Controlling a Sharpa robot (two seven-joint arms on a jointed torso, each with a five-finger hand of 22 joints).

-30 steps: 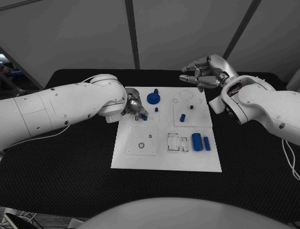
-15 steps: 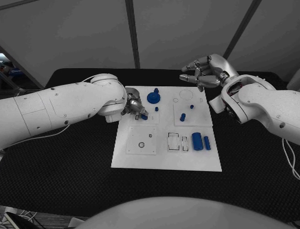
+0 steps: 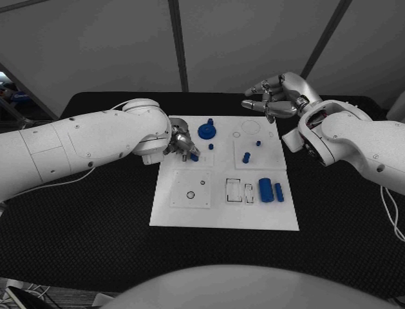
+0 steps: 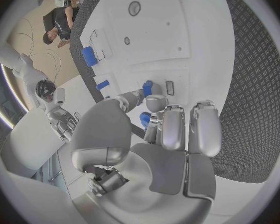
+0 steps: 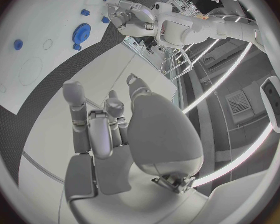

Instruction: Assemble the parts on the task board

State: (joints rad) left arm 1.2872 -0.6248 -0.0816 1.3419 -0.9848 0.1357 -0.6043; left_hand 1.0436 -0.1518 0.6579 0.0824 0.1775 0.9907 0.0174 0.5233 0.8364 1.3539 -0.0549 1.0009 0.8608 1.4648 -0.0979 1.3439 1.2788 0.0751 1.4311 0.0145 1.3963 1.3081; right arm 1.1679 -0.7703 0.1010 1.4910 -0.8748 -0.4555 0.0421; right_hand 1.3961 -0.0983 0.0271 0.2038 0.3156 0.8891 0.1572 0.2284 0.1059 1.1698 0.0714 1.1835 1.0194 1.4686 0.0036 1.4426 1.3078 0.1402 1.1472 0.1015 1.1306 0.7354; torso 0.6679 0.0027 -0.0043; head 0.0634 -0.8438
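While the black surface [image 3: 91, 219] is carrying everything, the white task board [image 3: 223, 215] is lying flat at its middle, between the two arms. Reaching in over the board's far left part, the left hand [image 3: 178, 144] is pinching a small blue part [image 3: 194, 157] between its fingers [image 4: 172, 127]; the left wrist view is showing this blue piece [image 4: 145, 118] caught at the fingertips, just above the board. Hovering above the surface's far edge, beyond the board's far right corner, the right hand [image 3: 277, 96] is holding nothing, with its fingers [image 5: 90, 129] loosely curled and spaced apart. On the board, a blue gear [image 3: 207, 132] is standing near the far edge, close to the left hand. A blue cylinder [image 3: 265, 190] is lying near the right edge, with a slimmer blue peg [image 3: 279, 192] just beside it. Two smaller blue pieces [image 3: 246, 156] are sitting in the board's right middle part.
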